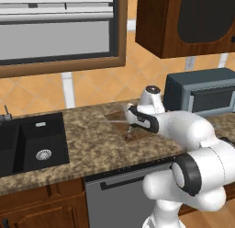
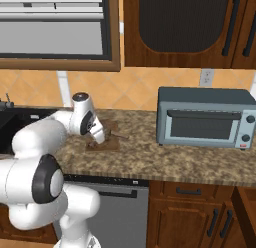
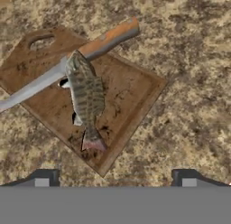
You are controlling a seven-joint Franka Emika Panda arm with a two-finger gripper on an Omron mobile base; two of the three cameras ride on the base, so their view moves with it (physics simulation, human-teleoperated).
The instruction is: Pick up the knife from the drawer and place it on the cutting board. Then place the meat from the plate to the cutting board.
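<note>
In the hand view the gripper [image 3: 115, 178] hangs over the granite counter [image 3: 194, 83], its two dark fingertips [image 3: 45, 177] set wide apart with nothing between them. Just beyond them lies the cutting board [image 3: 131, 99], turned cornerwise to the camera. On it rests the meat [image 3: 85, 94], a striped greenish fish with its pink tail toward the gripper. The knife [image 3: 67, 67] lies across the board under the fish's head end; its brownish handle juts past one edge of the board and its pale blade past the opposite edge, onto the counter.

In the right base view the gripper [image 2: 96, 133] points down just above the board [image 2: 107, 144], with the forearm reaching in from the left; the knife handle [image 2: 120, 136] pokes out toward the grey toaster oven [image 2: 205, 117], which stands well apart to the right. In the left base view the arm [image 1: 183, 130] bends across the counter and covers much of the board [image 1: 120, 123]. The black sink [image 1: 32, 144] sits well off to the left, and the dishwasher front [image 1: 114, 195] lies below the counter edge.
</note>
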